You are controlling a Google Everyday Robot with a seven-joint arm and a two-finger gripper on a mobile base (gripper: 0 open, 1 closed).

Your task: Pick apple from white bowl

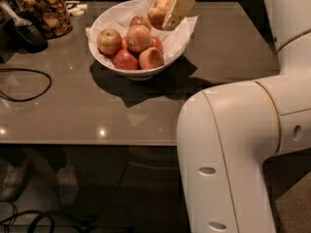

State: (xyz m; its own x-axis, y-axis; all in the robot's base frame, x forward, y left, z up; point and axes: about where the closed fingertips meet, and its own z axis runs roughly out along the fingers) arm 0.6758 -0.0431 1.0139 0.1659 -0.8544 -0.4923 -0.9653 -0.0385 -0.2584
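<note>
Dim, warm light is falling from overhead on the grey worktop [233, 47]. The white bowl [104, 57] is casting a dark shadow forward and to the right. Two small lamp reflections are glinting near the worktop's front edge. The tool [166, 11], at the top edge over the bowl's far rim, is catching bright light while clamping the apple [156, 9]. The glass jar [43, 11] is looking soft, perhaps out of focus.

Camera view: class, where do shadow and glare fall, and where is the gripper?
Camera view: the white bowl casts a shadow toward the camera on the table; two glints mark its near edge; the gripper holds the apple over the bowl's far rim.
</note>
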